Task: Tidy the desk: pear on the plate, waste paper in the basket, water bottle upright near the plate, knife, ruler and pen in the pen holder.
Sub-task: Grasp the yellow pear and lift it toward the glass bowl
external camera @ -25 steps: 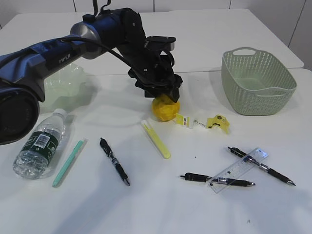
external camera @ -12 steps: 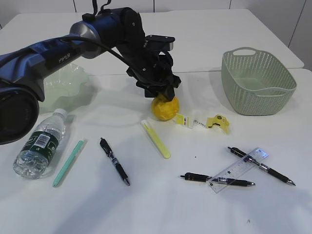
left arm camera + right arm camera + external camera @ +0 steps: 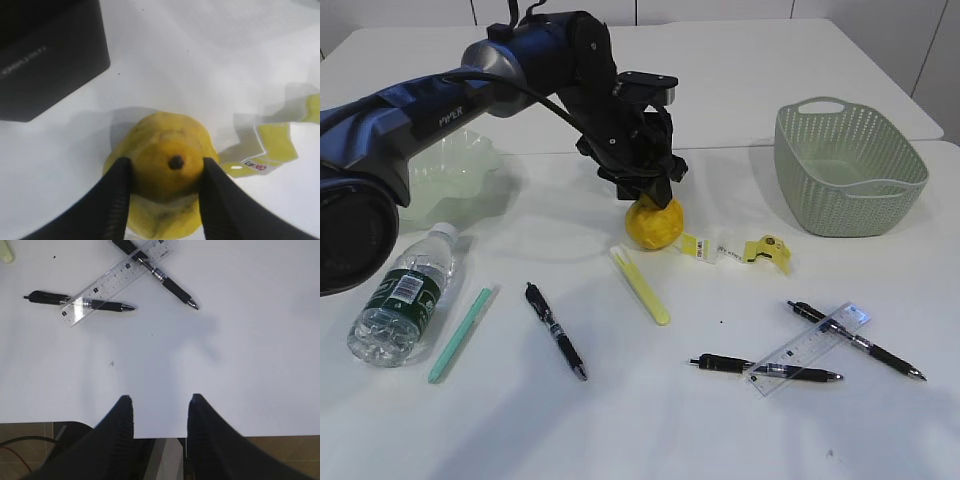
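Exterior view: white desk [image 3: 650, 430], left tool [image 3: 651, 193] tight around pear [image 3: 655, 222]; right tool [image 3: 159, 412] parted, empty.

Left gripper [image 3: 162, 192] bottom center, both dark fingers [image 3: 110, 205] pressed against sides of the yellow pear [image 3: 160, 187], stem end facing camera. Black pen holder [image 3: 47, 55] upper left. Yellow-white waste paper [image 3: 272, 147] right of pear. White desk [image 3: 200, 60].
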You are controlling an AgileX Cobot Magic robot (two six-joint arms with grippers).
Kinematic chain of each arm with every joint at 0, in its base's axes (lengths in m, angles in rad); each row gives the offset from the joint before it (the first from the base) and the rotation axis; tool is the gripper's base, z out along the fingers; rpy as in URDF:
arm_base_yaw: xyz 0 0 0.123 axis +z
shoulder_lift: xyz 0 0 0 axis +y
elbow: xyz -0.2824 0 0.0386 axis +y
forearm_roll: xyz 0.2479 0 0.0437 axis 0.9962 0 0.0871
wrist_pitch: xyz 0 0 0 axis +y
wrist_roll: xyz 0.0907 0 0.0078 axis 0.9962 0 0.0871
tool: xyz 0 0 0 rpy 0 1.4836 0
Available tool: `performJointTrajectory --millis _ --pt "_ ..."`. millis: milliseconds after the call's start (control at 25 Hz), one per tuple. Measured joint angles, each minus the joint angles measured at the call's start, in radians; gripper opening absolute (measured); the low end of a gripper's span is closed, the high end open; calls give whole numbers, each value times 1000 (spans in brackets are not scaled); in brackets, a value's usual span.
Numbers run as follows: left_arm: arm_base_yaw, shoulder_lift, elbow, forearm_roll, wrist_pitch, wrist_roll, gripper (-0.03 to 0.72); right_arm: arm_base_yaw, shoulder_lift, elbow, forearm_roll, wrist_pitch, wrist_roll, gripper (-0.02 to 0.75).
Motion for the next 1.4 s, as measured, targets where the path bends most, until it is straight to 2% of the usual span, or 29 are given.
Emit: performJointTrajectory --millis 640,1040,1400 --pt "2 -12 -11 52 98 0 286 0 0 0 0 0 0 303" --pt "57 -40 -13 63 126 -22 289 0 0 0 0 0 0 303" --pt "79 -105 -13 63 129 -23 289 0 0 0 0 0 0 303"
